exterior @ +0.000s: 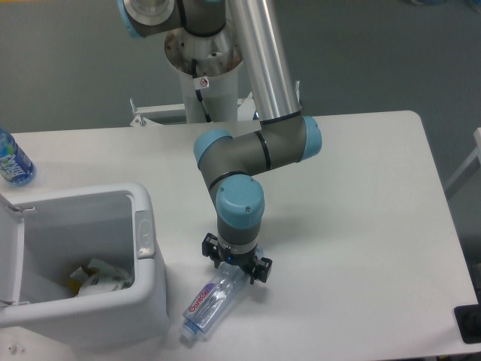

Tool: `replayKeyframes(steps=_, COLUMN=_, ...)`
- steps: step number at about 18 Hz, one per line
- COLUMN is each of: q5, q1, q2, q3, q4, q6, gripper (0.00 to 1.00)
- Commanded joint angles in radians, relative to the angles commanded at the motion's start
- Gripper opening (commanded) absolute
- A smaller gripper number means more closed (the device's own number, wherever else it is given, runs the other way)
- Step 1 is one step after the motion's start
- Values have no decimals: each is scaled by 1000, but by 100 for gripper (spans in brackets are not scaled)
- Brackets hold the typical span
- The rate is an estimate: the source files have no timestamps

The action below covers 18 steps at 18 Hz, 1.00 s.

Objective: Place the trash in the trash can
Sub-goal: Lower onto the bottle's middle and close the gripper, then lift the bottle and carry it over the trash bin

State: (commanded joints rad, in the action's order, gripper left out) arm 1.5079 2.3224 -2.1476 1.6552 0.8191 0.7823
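A white bench (353, 195) with rounded corners fills most of the view; its top is smooth and matte, with soft shadows under the arm. Beyond it lies a grey-blue floor (376, 53), and the arm's pale pedestal (207, 83) stands at the bench's far edge beside a small metal bracket (139, 113).

The bottle (213, 300), clear with a red-lettered label, lies on its side near the front edge, cap end toward the camera and its far end up under the tool (237, 265). The tool points straight down over that far end, its two black fingers (261, 268) standing on either side of the bottle; whether they press on it or merely straddle it I cannot tell.

The bin (146, 301), white with a grey tab (144, 235) on its rim, sits at the front left, just beside the bottle, lid (9, 256) swung open to the left. Crumpled pale trash (98, 276) lies inside on the bottom.

A blue-labelled bottle (11, 159) stands at the far left edge, well apart from the rest
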Motion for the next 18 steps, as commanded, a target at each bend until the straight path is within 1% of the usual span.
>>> replayKeyframes(steps=1, q5=2, q1=0, q2=0, q3=0, q4=0, q6=0, gripper=63)
replayKeyframes(steps=8, q5=0, q1=2, q2=6, q3=-11, q4=0, q6=5, gripper=62)
replayKeyframes(steps=9, q5=0, q1=2, q2=8, q3=-21, q4=-2, q6=8, gripper=62)
replayKeyframes(steps=11, q5=0, q1=14, q2=5, q3=-64, q4=-6, q6=6, gripper=62)
replayKeyframes(steps=14, q5=-31, q1=80, q2=24, q3=-141, q4=-14, q6=-35, gripper=62)
replayKeyframes(steps=16, q5=-93, q1=109, q2=43, q3=-188, q4=-15, q6=-105, gripper=62)
replayKeyframes(steps=18, q5=-158, q1=129, q2=75, q3=-244, q4=-17, q6=-185, gripper=62)
